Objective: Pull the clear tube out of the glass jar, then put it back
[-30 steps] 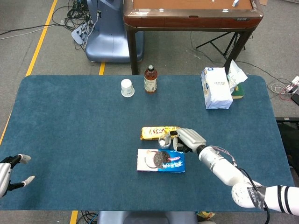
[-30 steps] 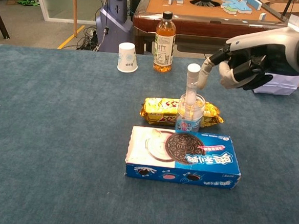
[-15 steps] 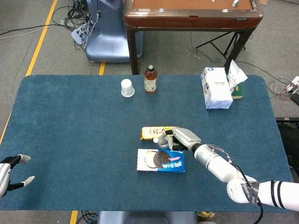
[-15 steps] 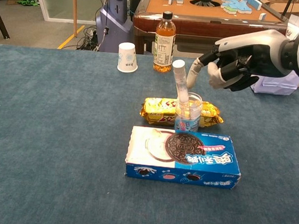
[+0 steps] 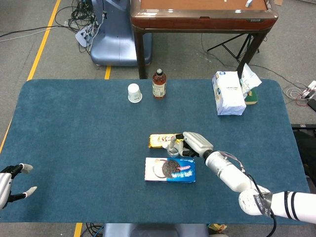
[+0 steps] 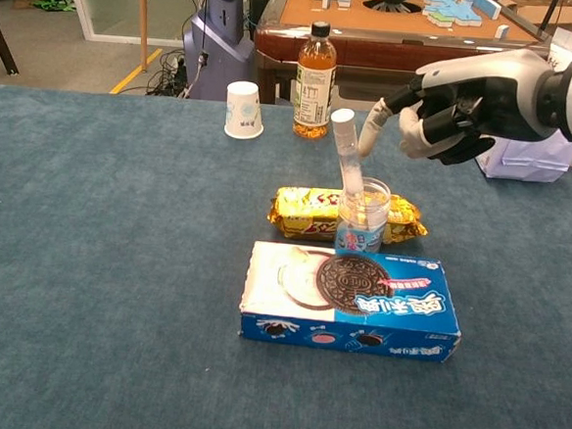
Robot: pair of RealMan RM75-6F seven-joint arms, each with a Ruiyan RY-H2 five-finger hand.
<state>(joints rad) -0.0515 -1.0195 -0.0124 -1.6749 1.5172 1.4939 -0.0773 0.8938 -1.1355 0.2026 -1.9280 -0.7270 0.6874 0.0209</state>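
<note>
Tilting toward ten o'clock now, the clear tube (image 6: pixel 346 165) is sitting in the glass jar (image 6: pixel 362 218) (unextracted); right robot hand (image 6: pixel 440 112) is touching it, grip unclear.

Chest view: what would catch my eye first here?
A white robot hand reaches in from the right, a fingertip beside the cap of a clear tube leaning out of a small glass jar. Just in front lies a blue cookie box, with a yellow snack packet behind the jar.

one clear tube (image 6: pixel 346 165), one glass jar (image 6: pixel 362 218) — two hands (image 6: pixel 451 103) (image 5: pixel 10 182), one bottle (image 6: pixel 317 67), one cup (image 6: pixel 243 110)
</note>
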